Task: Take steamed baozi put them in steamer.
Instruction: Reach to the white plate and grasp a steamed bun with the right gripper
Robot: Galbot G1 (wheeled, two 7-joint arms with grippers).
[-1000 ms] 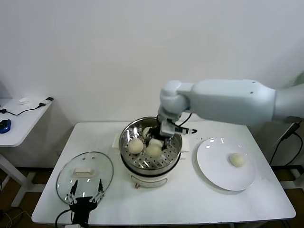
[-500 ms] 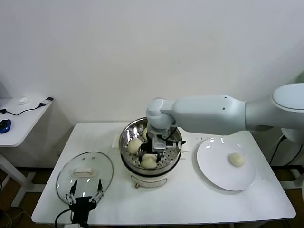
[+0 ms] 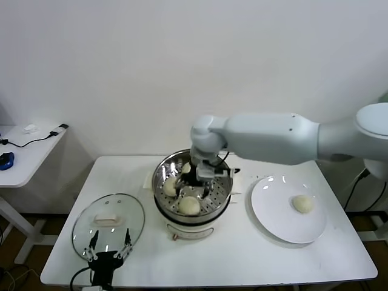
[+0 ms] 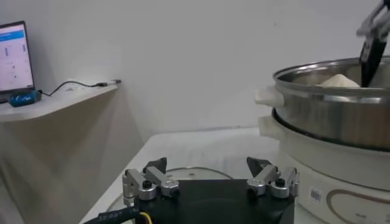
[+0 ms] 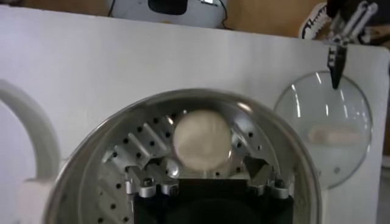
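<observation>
Three buns sit on the perforated tray inside the steamer [image 3: 193, 193]: the front bun [image 3: 189, 205] at about six o'clock on the tray, the left bun [image 3: 170, 185] at about nine o'clock, and a back bun [image 3: 187, 168] near twelve o'clock, partly hidden by the arm. Each is a smooth, cream-white dome, round with no clear long axis, resting flat side down. The fourth bun [image 3: 302, 204] lies alone on the flat white plate [image 3: 273, 212], at three o'clock from the steamer and well apart from it.

The steamer is a round, shiny steel pot on a cream base, upright near the middle of the white bench [image 3: 236, 254]. Its tray is punched with rows of small holes.

The right gripper [image 3: 197, 180] hangs inside the pot just above the tray, its fingers released and spread, holding nothing; in the right wrist view the front bun [image 5: 202, 139] lies free just ahead of them.

A round glass lid [image 3: 109, 219] with a cream handle lies flat at eight o'clock from the steamer. The left gripper [image 3: 110, 251] rests at the lid's near edge, fingers spread and empty.
</observation>
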